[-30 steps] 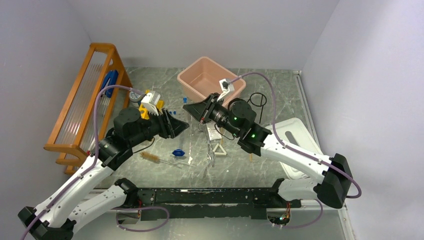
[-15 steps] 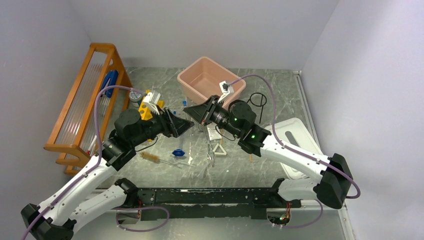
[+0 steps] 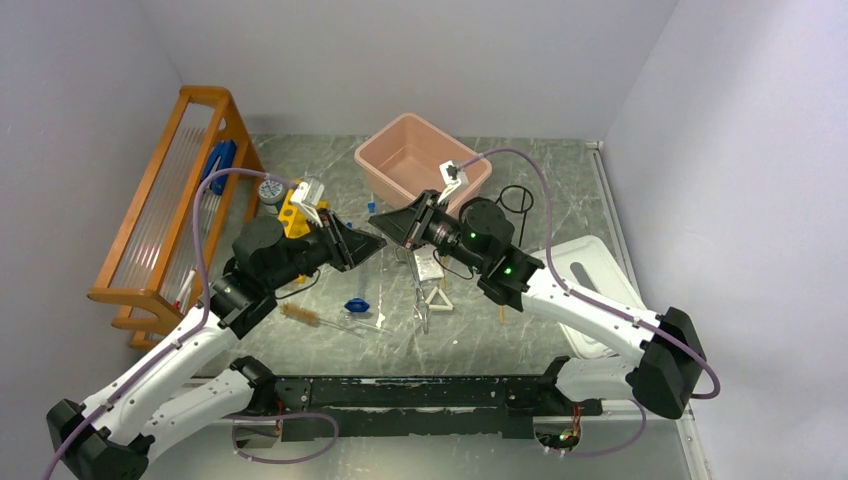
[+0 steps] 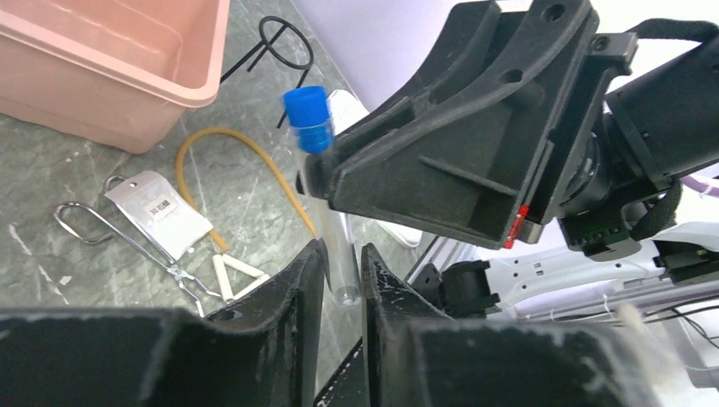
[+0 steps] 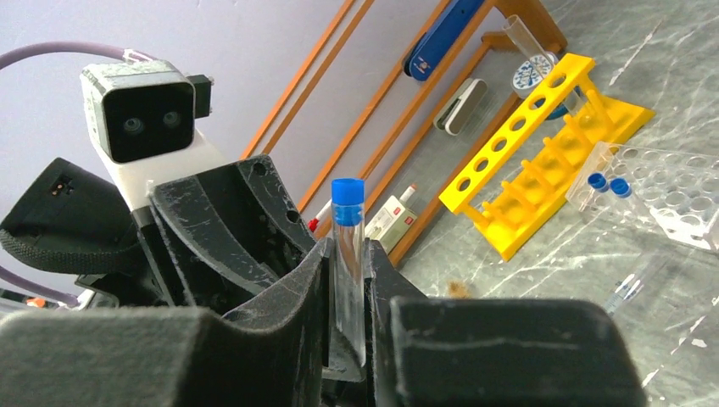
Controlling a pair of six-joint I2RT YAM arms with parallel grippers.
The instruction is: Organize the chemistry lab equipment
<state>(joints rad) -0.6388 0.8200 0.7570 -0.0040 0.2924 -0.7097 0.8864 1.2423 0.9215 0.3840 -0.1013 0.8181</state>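
Mid-handover above the worktop [image 3: 560,200], the right gripper [image 5: 346,263] clamps the blue-capped tube [image 5: 348,222] while the left gripper [image 4: 341,254] flanks its lower end, grip unclear, so the left likely must pinch firmly before the right lets go.

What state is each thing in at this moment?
right gripper: shut on the blue-capped tube
left gripper: fingers flank the tube's lower end, grip unclear
blue-capped tube: capped, upright
pink tub: upright, open top
metal tongs: lying flat
clear rack: two capped tubes standing in it
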